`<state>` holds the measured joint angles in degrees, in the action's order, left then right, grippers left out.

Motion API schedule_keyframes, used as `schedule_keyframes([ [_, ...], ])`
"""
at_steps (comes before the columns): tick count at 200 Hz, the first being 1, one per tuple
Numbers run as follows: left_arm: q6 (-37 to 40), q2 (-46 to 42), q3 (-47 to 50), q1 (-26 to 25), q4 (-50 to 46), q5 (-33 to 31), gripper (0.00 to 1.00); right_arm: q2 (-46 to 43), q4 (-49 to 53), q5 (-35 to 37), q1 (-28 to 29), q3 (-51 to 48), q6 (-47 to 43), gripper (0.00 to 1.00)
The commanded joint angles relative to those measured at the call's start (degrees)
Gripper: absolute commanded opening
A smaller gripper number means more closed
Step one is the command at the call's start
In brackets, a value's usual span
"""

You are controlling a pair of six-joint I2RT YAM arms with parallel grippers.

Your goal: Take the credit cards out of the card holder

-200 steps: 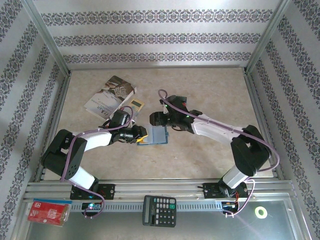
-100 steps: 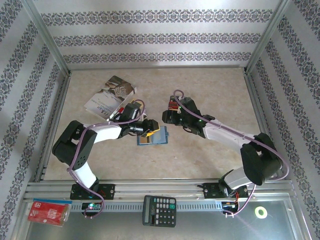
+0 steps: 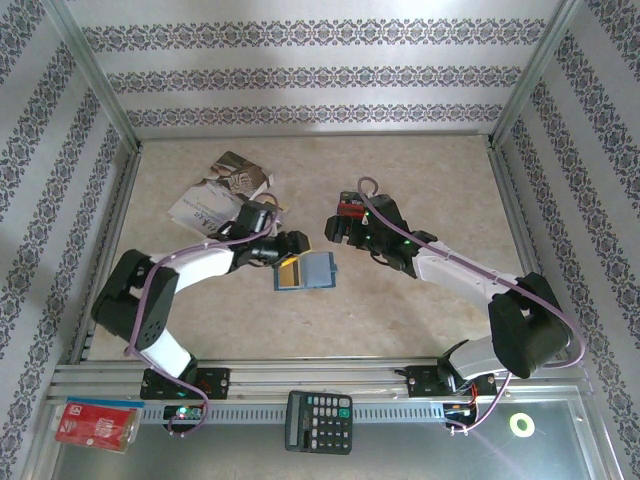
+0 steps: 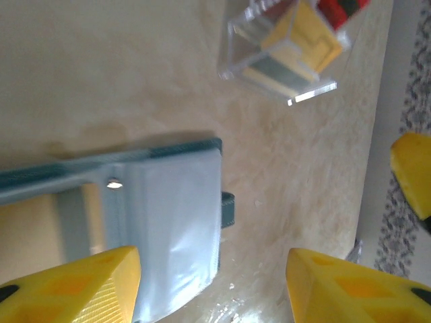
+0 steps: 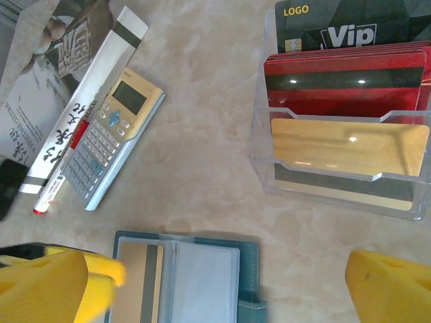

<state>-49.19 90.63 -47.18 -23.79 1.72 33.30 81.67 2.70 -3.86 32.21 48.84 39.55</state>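
The wallet (image 3: 315,270) lies open on the surface (image 3: 420,170), so its slots face up. One tan card (image 5: 138,282) sits in it, not yet out. The left fingers (image 3: 292,247) hang at its 11 o'clock corner, spread apart and empty. At 1 o'clock the right fingers (image 3: 337,228) gape empty over the clear stand (image 5: 269,168), which props up the other cards (image 5: 347,74).

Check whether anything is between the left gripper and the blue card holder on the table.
Nothing visible is in the way. The left gripper, jaws open, hangs directly over one end of the card holder.
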Motion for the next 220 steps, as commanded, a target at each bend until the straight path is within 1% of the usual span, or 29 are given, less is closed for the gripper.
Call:
schedule_keyframes([
  [1, 3.45, -6.18, 1.67, 3.27, -8.30, -7.44, 0.61, 0.55, -1.05, 0.32, -0.30, -1.47, 0.98, 0.98],
  [21, 5.02, -9.97, 2.42, 5.07, -12.84, -11.60, 0.65, 1.54, -2.51, -2.51, 0.34, -1.07, 0.50, 0.98],
  [31, 5.61, -11.17, 2.65, 5.74, -14.40, -12.67, 0.67, 2.61, -2.70, -3.47, 1.09, -0.38, 0.78, 0.98],
  [49, 6.11, -12.66, 3.23, 6.24, -16.23, -13.89, 0.72, 5.02, -2.85, -4.19, 3.11, 1.27, 1.89, 0.95],
  [72, 7.38, -13.67, 4.36, 6.28, -17.35, -14.53, 0.75, 9.11, -2.13, -4.79, 5.38, 4.33, 3.89, 0.87],
  [94, 7.58, -14.54, 5.93, 6.30, -17.67, -14.43, 0.78, 13.52, -2.30, -9.44, 5.69, 7.37, 6.20, 0.77],
  [117, 7.54, -14.87, 6.31, 6.28, -17.99, -13.81, 0.78, 17.73, -2.87, -13.83, 6.70, 9.65, 8.34, 0.66],
  [139, 6.65, -14.19, 6.24, 6.03, -16.92, -12.38, 0.74, 21.63, -0.32, -15.20, 7.01, 12.11, 9.55, 0.55],
  [169, 6.15, -11.52, 4.77, 4.80, -16.18, -10.99, 0.68, 23.72, 0.30, -17.51, 7.21, 13.59, 9.19, 0.46],
  [203, 6.30, -8.01, 2.55, 2.98, -15.92, -10.34, 0.55, 25.83, 2.17, -18.77, 7.51, 15.58, 8.77, 0.33],
  [220, 6.39, -6.45, 1.66, 2.12, -15.62, -10.19, 0.51, 26.89, 2.51, -19.16, 7.74, 16.07, 9.12, 0.28],
])
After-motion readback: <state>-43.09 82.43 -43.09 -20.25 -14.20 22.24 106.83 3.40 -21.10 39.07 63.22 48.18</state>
